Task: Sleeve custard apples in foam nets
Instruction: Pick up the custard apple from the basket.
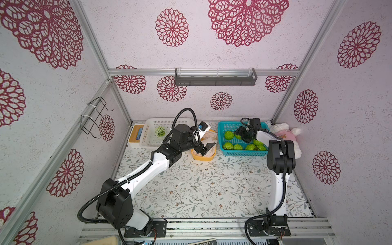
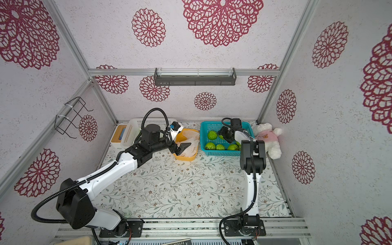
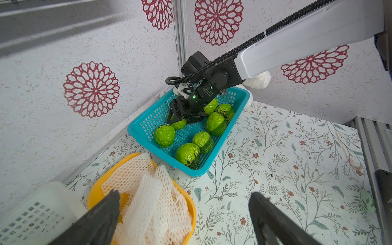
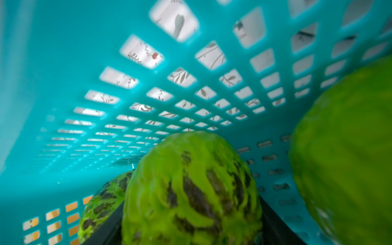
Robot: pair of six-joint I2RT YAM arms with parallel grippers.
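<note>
Left jaws are spread wide w/ nothing in them, hanging over the yellow bowl that holds the foam nets. The bowl sits at the far edge of the counter, between the two baskets. The nets lie loose in a white heap.

The right arm reaches down into the teal basket at the counter's far-right corner. Right jaws straddle one custard apple, green w/ dark blotches, by the basket's far wall. In the right wrist view the dark fingers sit close on either side of it. I can't tell if they're actually clamped on it or just around it.

Approx. six more custard apples lie bare in the same basket.

A sleeved custard apple lies in the white basket at the far-left corner. A plush toy leans on the right wall, just beside the teal basket.
</note>
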